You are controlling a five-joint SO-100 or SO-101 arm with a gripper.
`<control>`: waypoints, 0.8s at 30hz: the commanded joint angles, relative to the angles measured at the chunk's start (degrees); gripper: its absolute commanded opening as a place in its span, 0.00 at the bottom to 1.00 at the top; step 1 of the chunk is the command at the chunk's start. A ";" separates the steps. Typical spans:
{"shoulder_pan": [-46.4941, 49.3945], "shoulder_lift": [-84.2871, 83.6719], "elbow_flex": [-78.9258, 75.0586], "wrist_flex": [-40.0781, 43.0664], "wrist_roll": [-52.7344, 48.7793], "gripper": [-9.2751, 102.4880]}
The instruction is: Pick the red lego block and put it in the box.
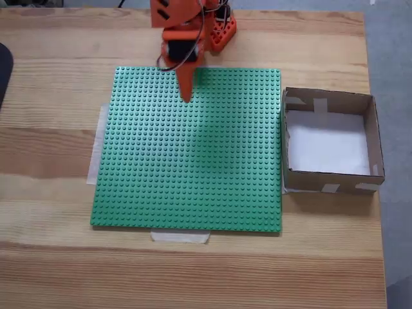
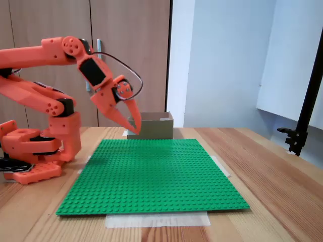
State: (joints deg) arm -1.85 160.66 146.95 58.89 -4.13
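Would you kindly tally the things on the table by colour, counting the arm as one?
Green: 1, the baseplate
Orange: 1, the robot arm, its gripper hanging above the baseplate with the jaws together
Brown: 1, the box, white bottom bare
White: 3, tape strips at the baseplate edges
Red: 0, no block to count
Total: 6

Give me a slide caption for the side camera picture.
Orange arm holds its hand above the green studded plate; the cardboard box waits behind.
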 commanded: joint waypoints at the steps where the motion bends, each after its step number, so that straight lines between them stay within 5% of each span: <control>1: -0.09 4.31 5.98 -2.64 -0.53 0.08; 24: -2.20 20.83 30.67 -8.44 -2.90 0.08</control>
State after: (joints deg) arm -3.96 180.35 176.13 50.45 -7.29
